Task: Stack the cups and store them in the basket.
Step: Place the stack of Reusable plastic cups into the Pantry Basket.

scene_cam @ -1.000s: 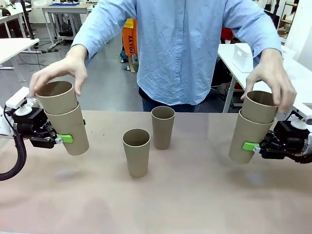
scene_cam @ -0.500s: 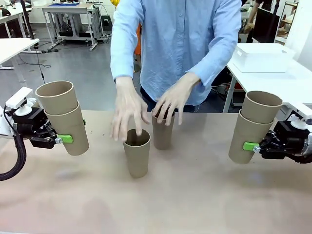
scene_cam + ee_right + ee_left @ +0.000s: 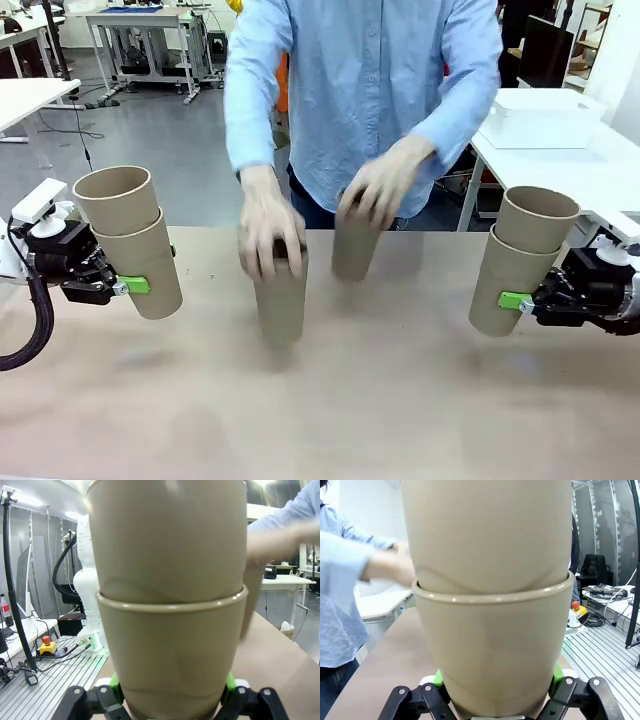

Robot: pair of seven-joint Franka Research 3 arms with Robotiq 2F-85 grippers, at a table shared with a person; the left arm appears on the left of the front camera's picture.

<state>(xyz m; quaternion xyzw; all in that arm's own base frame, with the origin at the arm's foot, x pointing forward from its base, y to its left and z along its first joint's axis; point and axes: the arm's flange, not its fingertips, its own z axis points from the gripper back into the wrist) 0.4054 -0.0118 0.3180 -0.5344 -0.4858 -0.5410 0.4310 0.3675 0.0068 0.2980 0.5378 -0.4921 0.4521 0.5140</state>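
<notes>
My left gripper (image 3: 140,285) is shut on the lower of two nested tan cups (image 3: 150,262) at the table's left, held tilted above the surface. In the left wrist view this stack (image 3: 492,630) sits between the green pads (image 3: 439,679). My right gripper (image 3: 508,300) is shut on a like stack of two cups (image 3: 505,275) at the right, seen close in the right wrist view (image 3: 170,645). In the middle, the person's hands grip two single cups, the near one (image 3: 282,310) and the far one (image 3: 352,255), blurred by motion. The white basket (image 3: 545,115) stands on a side table at the far right.
The brown table (image 3: 330,420) has free room in front and between the stacks. The person in a light blue shirt (image 3: 365,90) stands at the far edge, arms reaching over the middle. White tables and benches stand behind.
The person's hands left the two held stacks, came to the middle and closed on the two single cups; the far cup has shifted up. Both arms stayed still.
</notes>
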